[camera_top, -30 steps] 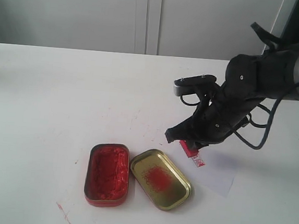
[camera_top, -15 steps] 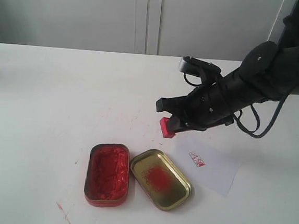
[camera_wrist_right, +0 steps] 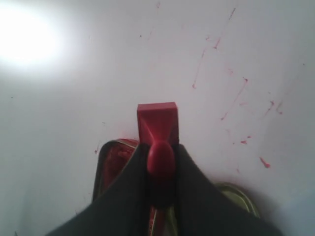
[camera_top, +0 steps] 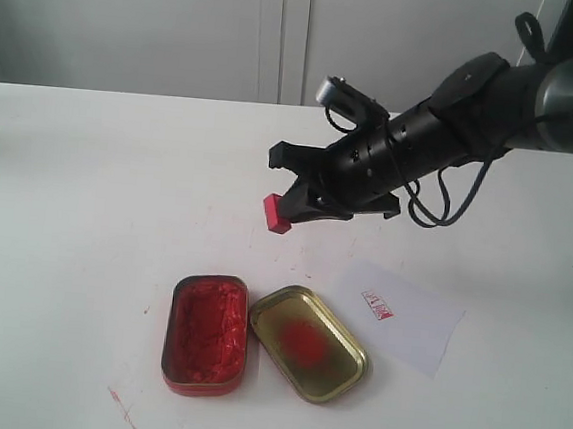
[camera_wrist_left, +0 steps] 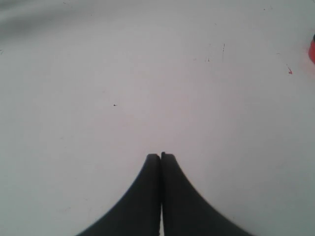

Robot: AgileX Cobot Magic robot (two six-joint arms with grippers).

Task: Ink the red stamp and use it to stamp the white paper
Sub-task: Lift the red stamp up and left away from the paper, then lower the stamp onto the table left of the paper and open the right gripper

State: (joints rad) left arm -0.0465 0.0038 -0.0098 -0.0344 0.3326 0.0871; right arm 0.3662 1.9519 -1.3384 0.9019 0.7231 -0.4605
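Note:
My right gripper (camera_top: 292,207) is shut on the red stamp (camera_top: 277,215), holding it by its knob in the air above the table, up and to the right of the red ink tin (camera_top: 206,333). In the right wrist view the red stamp (camera_wrist_right: 157,124) juts out past my fingers (camera_wrist_right: 130,182), with the ink tin (camera_wrist_right: 110,157) behind them. The white paper (camera_top: 398,317) lies flat to the right, bearing a small red mark (camera_top: 378,305). My left gripper (camera_wrist_left: 161,156) is shut on nothing over bare table.
The gold tin lid (camera_top: 307,343) with a red smear lies between the ink tin and the paper. Red ink streaks (camera_top: 121,408) mark the tabletop near its front edge, and more streaks (camera_wrist_right: 231,98) show in the right wrist view.
My right gripper has lifted the stamp off the paper and carried it up and to the left, leaving the red mark uncovered on the paper.

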